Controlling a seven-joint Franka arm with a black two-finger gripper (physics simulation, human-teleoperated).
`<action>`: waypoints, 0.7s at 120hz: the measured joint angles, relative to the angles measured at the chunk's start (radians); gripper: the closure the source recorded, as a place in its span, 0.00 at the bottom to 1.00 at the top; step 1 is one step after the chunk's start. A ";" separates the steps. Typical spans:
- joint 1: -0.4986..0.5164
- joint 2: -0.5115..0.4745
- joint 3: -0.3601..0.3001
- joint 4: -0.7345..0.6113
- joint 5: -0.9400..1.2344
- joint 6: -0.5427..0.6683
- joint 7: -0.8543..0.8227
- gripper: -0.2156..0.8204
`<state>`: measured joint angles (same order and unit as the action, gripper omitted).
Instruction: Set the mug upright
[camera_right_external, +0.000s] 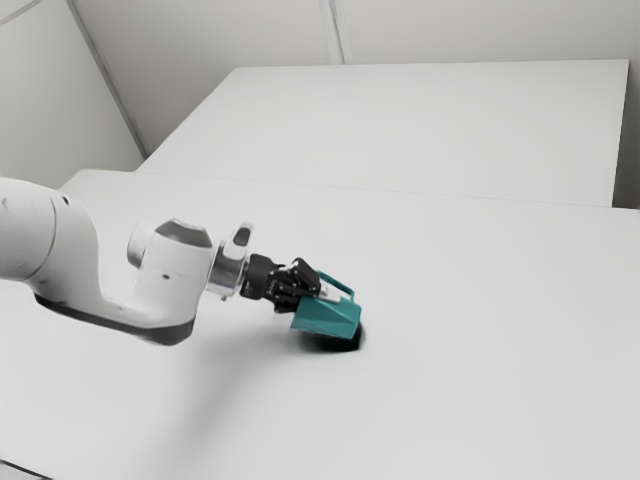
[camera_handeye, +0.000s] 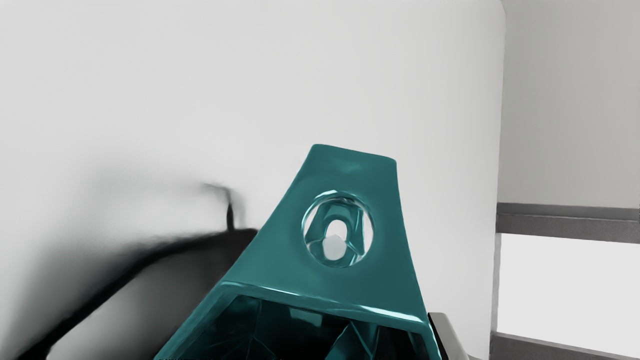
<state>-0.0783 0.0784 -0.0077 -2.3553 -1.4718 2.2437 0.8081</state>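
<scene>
Teal mug (camera_handeye: 350, 280) is pointing its open mouth toward my gripper (camera_right_external: 324, 293), leaning well over sideways, around the middle of the worktop (camera_right_external: 480, 350), well apart from the far edge. I am not seeing whether my gripper is apart, together or clamping. I am expecting light, stiff, rather slippery material; the wall near the rim is probably offering better hold than the thin handle (camera_right_external: 337, 282).

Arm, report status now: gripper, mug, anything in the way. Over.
Gripper at the mug, grip unconfirmed. Mug tipped, not upright, mouth toward gripper. Close beneath it, white table.
</scene>
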 joint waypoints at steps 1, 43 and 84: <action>0.000 -0.002 0.000 0.002 0.002 0.001 0.000 0.93; 0.015 0.041 0.056 0.422 0.964 -0.135 -0.190 0.93; 0.014 0.144 0.152 0.430 1.424 -0.071 -0.434 0.93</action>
<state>-0.0646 0.2224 0.1447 -1.9251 -0.0482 2.1727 0.3742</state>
